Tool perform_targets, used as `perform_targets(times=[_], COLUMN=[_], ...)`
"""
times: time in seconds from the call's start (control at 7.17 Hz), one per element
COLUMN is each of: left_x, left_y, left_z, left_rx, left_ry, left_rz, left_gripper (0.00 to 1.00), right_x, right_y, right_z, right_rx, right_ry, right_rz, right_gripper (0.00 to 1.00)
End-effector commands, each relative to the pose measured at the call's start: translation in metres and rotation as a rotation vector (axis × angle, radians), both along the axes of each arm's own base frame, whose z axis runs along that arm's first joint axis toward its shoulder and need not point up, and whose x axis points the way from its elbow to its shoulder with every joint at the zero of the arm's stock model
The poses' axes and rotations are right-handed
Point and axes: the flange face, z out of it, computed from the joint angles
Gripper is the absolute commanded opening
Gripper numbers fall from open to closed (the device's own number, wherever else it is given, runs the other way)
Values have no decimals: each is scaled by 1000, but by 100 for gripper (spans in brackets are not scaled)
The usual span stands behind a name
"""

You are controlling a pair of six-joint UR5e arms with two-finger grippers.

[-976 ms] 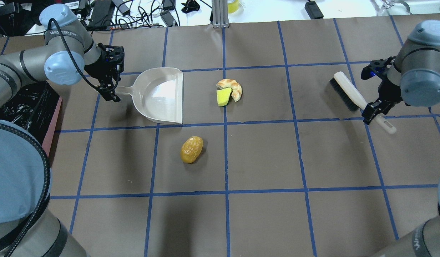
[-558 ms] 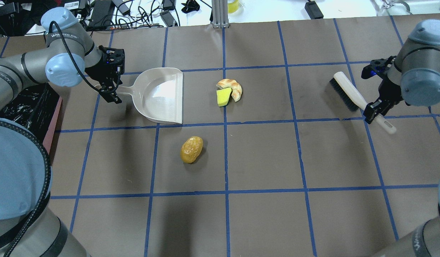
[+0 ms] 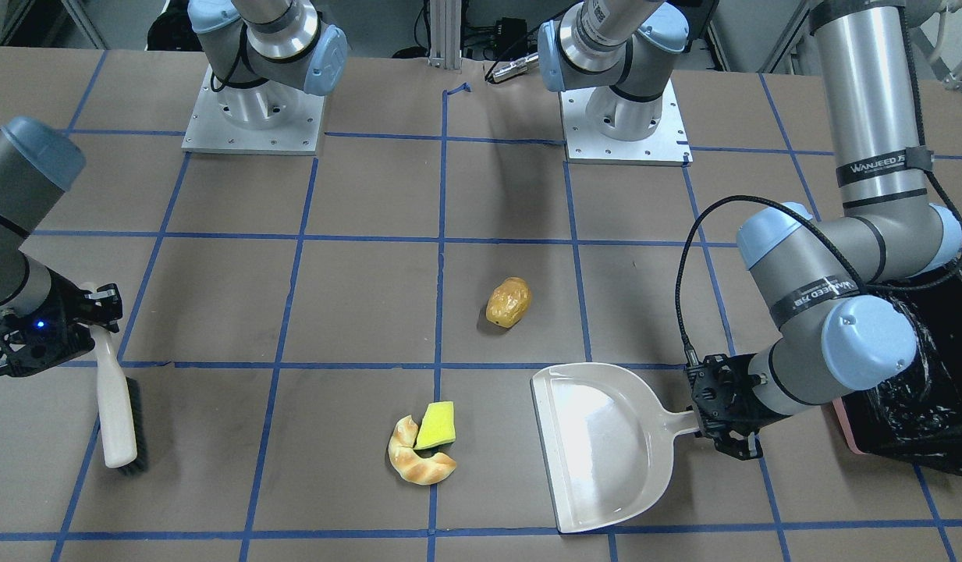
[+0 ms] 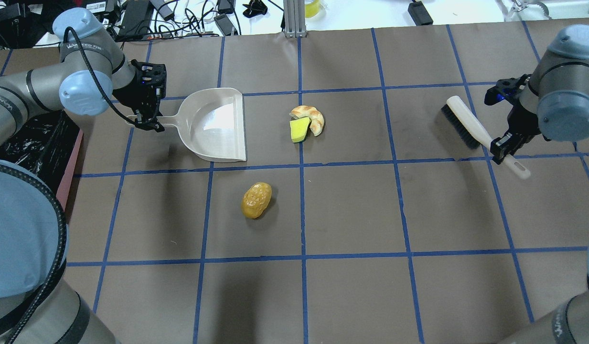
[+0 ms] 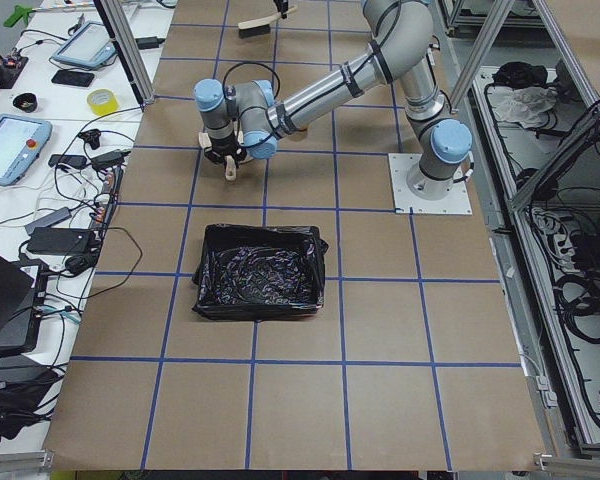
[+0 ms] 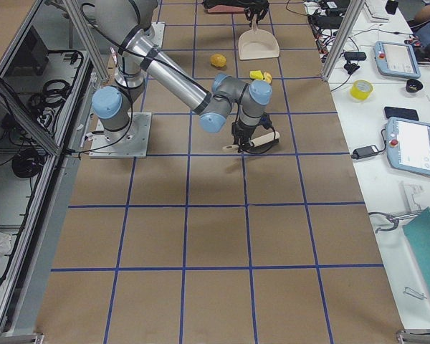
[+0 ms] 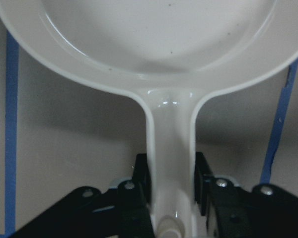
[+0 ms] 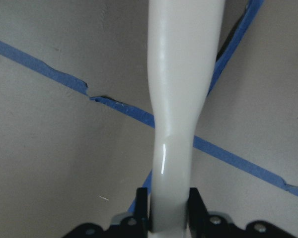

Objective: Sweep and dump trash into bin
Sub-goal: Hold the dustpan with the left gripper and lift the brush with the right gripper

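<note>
The left hand (image 4: pixel 150 124) is clenched on the handle of the cream dustpan (image 4: pixel 218 126), whose open mouth faces the trash; its lip seems to rest on the worktop (image 4: pixel 351 210), though the angle leaves that unsure. The right hand (image 4: pixel 502 150) grips the cream handle of the brush (image 4: pixel 468 122), well apart from the trash. The yellow-green sponge wedge (image 4: pixel 299 130) lies against the curved bread piece (image 4: pixel 311 117), near the dustpan's mouth. The potato-like lump (image 4: pixel 256 200) sits alone, closer to the robot. The black-lined pink bin (image 5: pixel 258 275) stands at the worktop's end on the robot's left.
</note>
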Motion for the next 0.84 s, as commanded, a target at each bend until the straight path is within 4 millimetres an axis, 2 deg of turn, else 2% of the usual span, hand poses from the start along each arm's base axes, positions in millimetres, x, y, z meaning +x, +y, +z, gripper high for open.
perform_targets(times=[0.0, 0.14, 0.28, 0.42, 0.56, 0.7], left_x=[0, -1, -1, -2, -3, -2], left_y=[4, 4, 5, 6, 6, 6], left_z=[-1, -2, -4, -7, -6, -4], left_rx=[7, 8, 12, 17, 15, 13], left_ry=[-4, -4, -5, -6, -4, -7], left_rz=[-2, -3, -2, 0, 0, 3], left_gripper=[7, 5, 4, 4, 4, 4], right_x=[0, 0, 8, 22, 44, 80], right_y=[2, 1, 1, 2, -4, -8], right_z=[0, 12, 39, 50, 55, 54], right_rx=[22, 1, -49, -49, -62, -58], right_ry=[-7, 8, 31, -31, -61, -55], right_rz=[-7, -73, -223, -317, -365, -380], right_gripper=[0, 0, 0, 0, 0, 0])
